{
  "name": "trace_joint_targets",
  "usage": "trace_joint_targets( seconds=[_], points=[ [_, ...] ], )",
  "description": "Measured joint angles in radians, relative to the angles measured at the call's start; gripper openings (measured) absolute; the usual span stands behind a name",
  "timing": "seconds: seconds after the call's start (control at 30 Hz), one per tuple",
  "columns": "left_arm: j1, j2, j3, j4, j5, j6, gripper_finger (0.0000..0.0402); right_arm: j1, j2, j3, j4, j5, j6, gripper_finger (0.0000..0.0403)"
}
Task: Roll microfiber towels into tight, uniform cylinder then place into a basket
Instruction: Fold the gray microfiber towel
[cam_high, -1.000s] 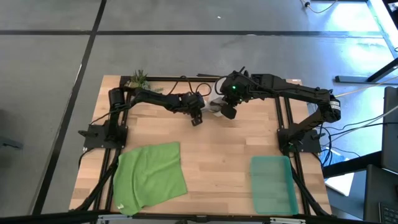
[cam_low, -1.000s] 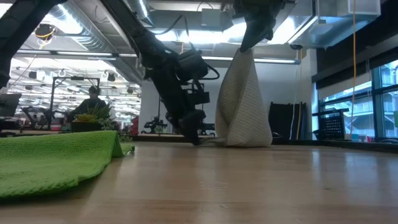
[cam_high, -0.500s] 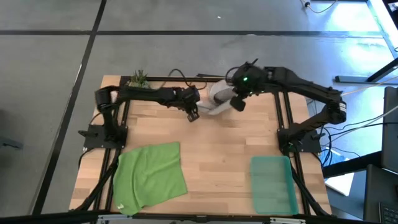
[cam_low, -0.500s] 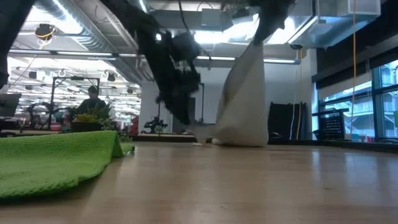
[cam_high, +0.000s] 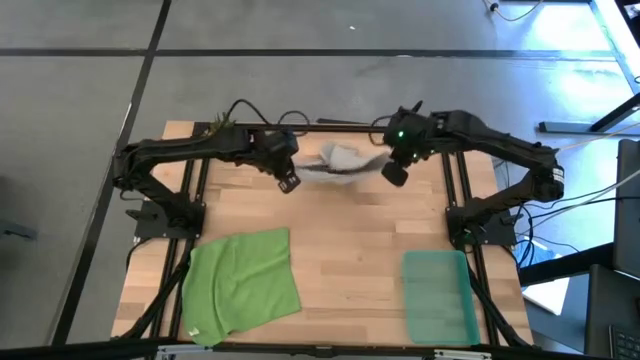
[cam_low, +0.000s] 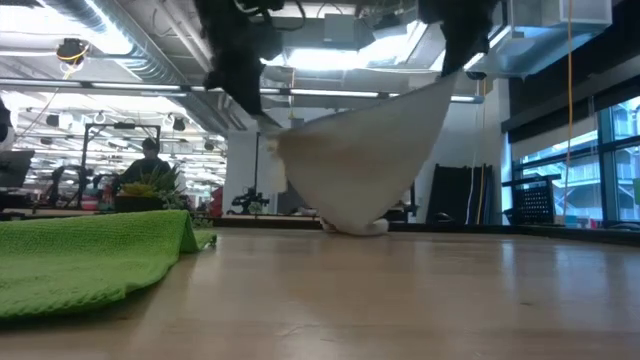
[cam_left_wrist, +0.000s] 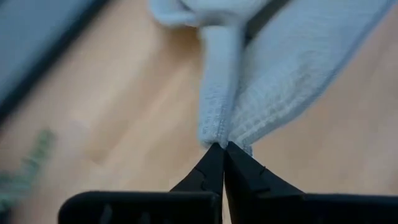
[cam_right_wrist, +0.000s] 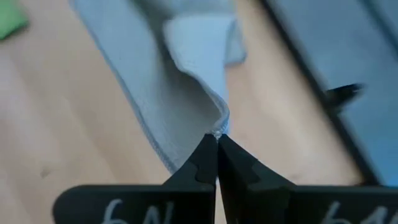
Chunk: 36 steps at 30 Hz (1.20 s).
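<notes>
You've got the grey towel (cam_high: 343, 163) slung between both arms at the table's (cam_high: 350, 250) twelve o'clock: left gripper (cam_high: 288, 184) pinching its nine o'clock corner, right gripper (cam_high: 394, 175) its three o'clock corner, long axis nine-to-three.

Grey towel (cam_high: 340, 163) stretched aloft, sagging.

One camera looks straight down on the whole table (cam_high: 340, 260). Another sits at tabletop height, facing level across it into the room. Each wrist camera peers closely past its own fingers. All four share the grey towel (cam_low: 350, 165).
</notes>
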Motion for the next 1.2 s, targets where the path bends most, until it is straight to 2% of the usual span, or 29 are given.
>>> trace_joint_targets(
  seconds=[0.13,0.2,0.27,0.33,0.47,0.7,1.03,1.2],
  points=[
    [-0.049,-0.004,0.001,-0.063,0.131,-0.11,0.0,0.04,0.001,-0.094,0.021,-0.042,0.0,0.0005],
    [-0.081,-0.004,0.001,-0.082,0.167,-0.14,0.0,0.051,0.0,-0.129,0.022,-0.1,0.0,0.0005],
    [-0.115,-0.004,0.001,-0.078,0.168,-0.162,0.0,0.057,0.0,-0.163,0.033,-0.202,0.001,0.0005],
    [-0.147,-0.004,0.001,-0.078,0.171,-0.192,0.0,0.069,0.0,-0.204,0.059,-0.255,-0.002,0.0005],
    [-0.205,-0.004,-0.017,-0.073,0.17,-0.255,0.0,0.09,0.0,-0.293,0.12,-0.282,0.02,0.0005],
    [-0.291,-0.004,-0.134,-0.011,0.152,-0.382,0.0,0.102,0.0,-0.432,0.221,-0.302,0.08,0.0005],
    [-0.366,-0.003,-0.328,0.177,0.138,-0.518,0.0,0.164,0.0,-0.637,0.469,-0.373,0.158,0.0005],
    [-0.387,-0.003,-0.394,0.265,0.136,-0.558,0.0,0.174,0.001,-0.67,0.527,-0.423,0.207,0.0019]
  ],
)
